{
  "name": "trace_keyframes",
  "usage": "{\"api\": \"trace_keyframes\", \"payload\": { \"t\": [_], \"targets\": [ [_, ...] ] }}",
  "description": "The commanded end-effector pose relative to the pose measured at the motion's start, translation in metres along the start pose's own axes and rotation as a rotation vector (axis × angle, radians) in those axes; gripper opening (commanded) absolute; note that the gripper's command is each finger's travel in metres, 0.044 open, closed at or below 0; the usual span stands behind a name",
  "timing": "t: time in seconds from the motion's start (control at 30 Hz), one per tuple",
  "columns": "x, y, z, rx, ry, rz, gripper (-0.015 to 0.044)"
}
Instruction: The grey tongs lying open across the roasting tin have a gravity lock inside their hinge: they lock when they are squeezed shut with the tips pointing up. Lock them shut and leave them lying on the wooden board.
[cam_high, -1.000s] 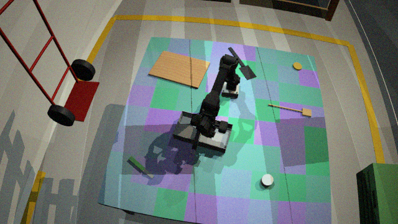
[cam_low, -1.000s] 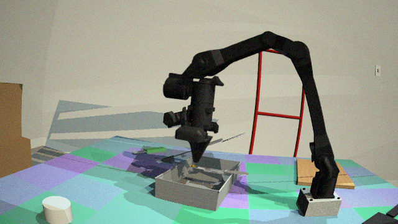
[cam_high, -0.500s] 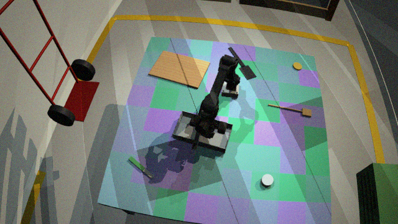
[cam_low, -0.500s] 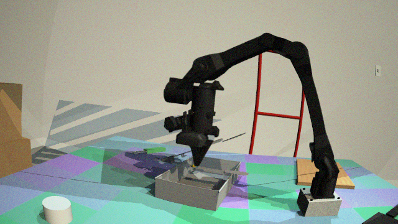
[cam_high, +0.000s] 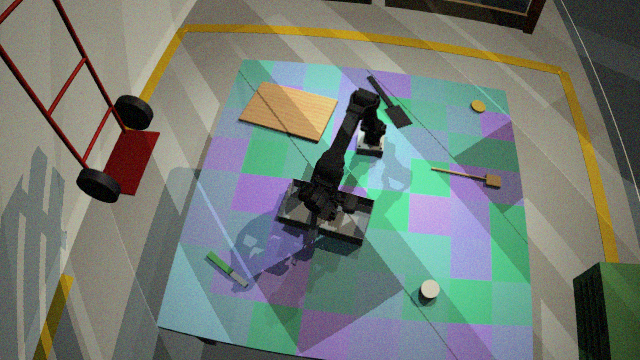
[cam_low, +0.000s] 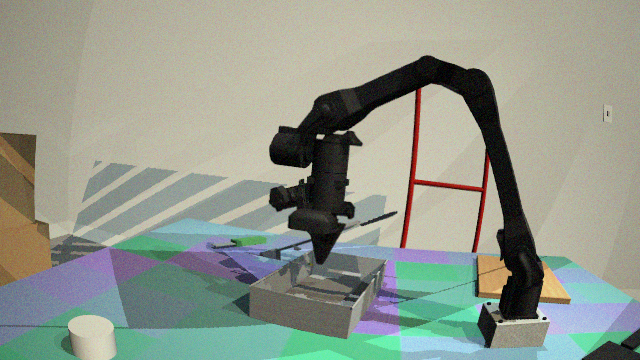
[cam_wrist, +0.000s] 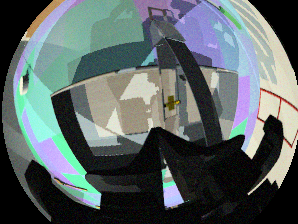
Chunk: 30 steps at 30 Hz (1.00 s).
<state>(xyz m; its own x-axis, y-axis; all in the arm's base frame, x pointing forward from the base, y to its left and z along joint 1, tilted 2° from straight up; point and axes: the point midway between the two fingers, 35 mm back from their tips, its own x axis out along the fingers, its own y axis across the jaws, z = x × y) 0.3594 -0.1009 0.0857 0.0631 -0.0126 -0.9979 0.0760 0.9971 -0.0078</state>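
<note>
The grey roasting tin (cam_high: 357, 226) (cam_low: 300, 311) (cam_wrist: 127, 106) stands mid-mat. The grey tongs (cam_low: 376, 218) (cam_wrist: 174, 72) lie open across it, one arm slanting up past the far rim; a small yellow part (cam_wrist: 172, 103) shows between the arms in the wrist view. My gripper (cam_low: 320, 259) (cam_high: 322, 205) points straight down with its fingers shut to a point. Its tip is at the tin's rim height, over the tongs. I cannot tell if it touches them. Nothing shows between the fingers. The wooden board (cam_high: 287, 110) (cam_low: 555, 289) lies flat, far from the tin, beyond the arm's base (cam_high: 371, 146) (cam_low: 512, 327).
A green-handled tool (cam_high: 226, 268) (cam_low: 247, 241), a white cylinder (cam_high: 430, 288) (cam_low: 91, 336), a wooden paddle (cam_high: 467, 175), a black spatula (cam_high: 390, 102) and a yellow disc (cam_high: 478, 106) lie on the mat. A red hand truck (cam_high: 115, 150) and a green cabinet (cam_high: 607, 310) stand off it.
</note>
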Motion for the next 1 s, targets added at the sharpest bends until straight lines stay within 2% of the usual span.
{"api": "trace_keyframes", "payload": {
  "t": [0.0,0.97],
  "targets": [
    [0.0,-0.005,0.002,-0.002,-0.002,0.005,-0.015],
    [0.0,-0.053,-0.001,-0.003,-0.002,0.001,-0.015]
  ]
}}
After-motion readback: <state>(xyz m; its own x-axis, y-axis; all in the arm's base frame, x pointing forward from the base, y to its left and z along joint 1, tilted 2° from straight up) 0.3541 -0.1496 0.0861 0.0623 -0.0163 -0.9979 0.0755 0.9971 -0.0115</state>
